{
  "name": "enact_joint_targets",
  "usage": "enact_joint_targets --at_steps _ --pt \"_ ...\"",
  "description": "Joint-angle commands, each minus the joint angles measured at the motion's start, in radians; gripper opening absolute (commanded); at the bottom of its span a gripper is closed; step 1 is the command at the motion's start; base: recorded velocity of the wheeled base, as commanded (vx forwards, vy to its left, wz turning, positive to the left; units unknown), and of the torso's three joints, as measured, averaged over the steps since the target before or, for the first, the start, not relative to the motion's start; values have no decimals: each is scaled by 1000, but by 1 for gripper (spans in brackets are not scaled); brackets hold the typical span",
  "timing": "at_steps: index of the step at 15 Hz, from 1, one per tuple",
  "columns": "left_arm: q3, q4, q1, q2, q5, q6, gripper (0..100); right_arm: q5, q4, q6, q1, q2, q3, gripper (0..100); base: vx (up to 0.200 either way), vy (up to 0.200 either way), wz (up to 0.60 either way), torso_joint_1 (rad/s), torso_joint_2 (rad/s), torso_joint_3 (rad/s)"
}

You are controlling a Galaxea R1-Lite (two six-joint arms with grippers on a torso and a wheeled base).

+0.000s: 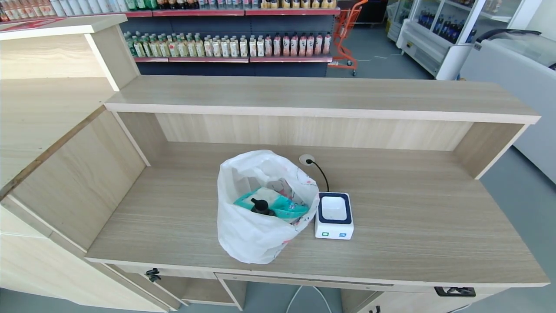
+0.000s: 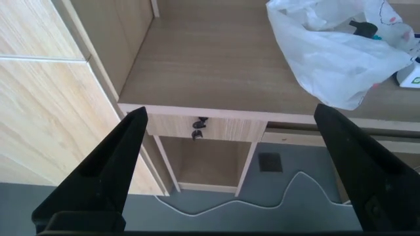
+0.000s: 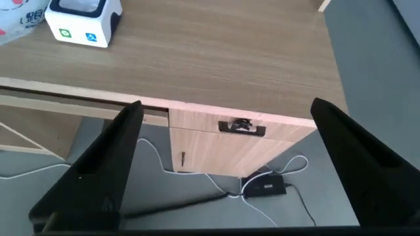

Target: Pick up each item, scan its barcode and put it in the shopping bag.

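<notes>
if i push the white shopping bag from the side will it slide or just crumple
Likely crumples first: the shopping bag is thin, wrinkled film, slumped open. The teal pack and black-capped bottle inside probably weigh its base, so it should drag rather than tip.

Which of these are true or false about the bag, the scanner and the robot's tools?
1. The bag is empty. False: a teal packet and a black-capped bottle are inside.
2. The scanner sits on the counter beside the bag. True.
3. The left tool holds a bottle. False: it is open, holding nothing.
4. A black cable runs from the scanner to a hole in the counter. True.
5. The right tool is open. True.
</notes>
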Motion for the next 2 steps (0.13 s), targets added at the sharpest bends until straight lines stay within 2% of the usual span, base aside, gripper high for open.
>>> enact_joint_targets --at_steps 1,2 --pt "0 0 1 0 0 1 100 1 10 0 3 -41 1 100 0 0 0 0 0 0" --pt "0 0 1 0 0 1 100 1 10 0 7 -52 1 100 0 0 0 0 0 0"
